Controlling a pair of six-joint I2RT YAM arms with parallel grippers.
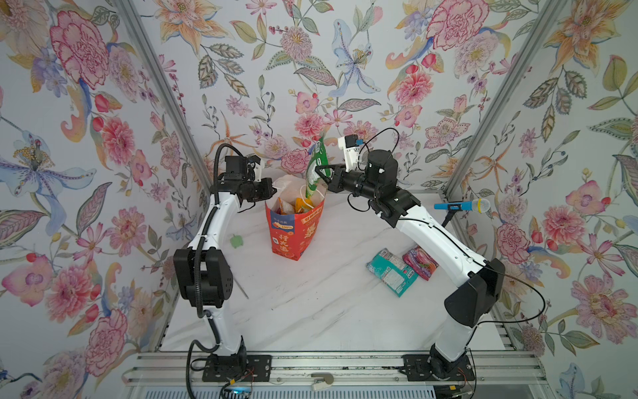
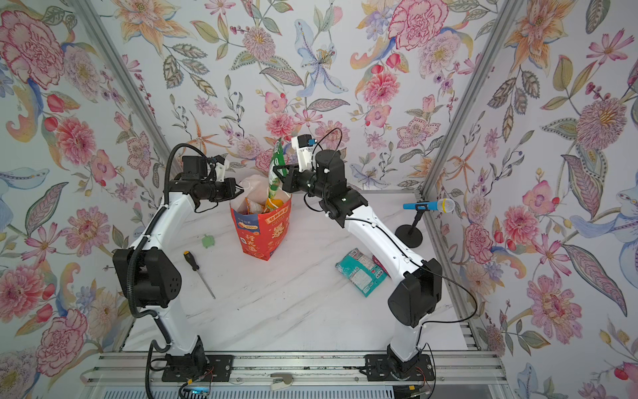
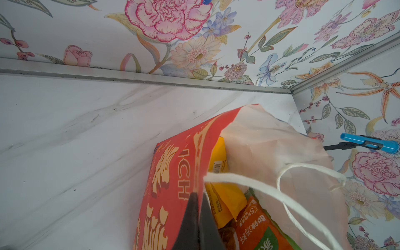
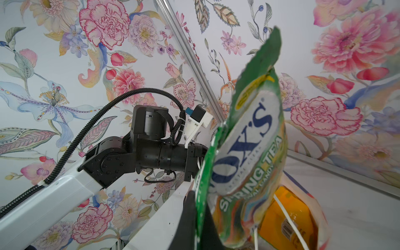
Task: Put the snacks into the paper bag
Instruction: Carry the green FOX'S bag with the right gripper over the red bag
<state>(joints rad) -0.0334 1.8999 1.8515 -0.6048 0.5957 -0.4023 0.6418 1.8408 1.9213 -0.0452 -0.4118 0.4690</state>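
Both arms rise from the near rail and fold inward. Beneath the right arm, a teal packet (image 1: 392, 271) and a purple packet (image 1: 419, 262) lie together on the table (image 1: 310, 311). Farther back, the left gripper (image 1: 274, 189) is clamped on the rim of the paper bag (image 1: 293, 231). The right gripper (image 1: 319, 171) pinches a green packet (image 1: 316, 165) upright, its lower end in the bag's mouth.

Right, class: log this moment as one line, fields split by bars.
left gripper: shut on paper bag rim | right gripper: shut on green packet, upright over bag mouth | teal packet, purple packet: on table, unbagged
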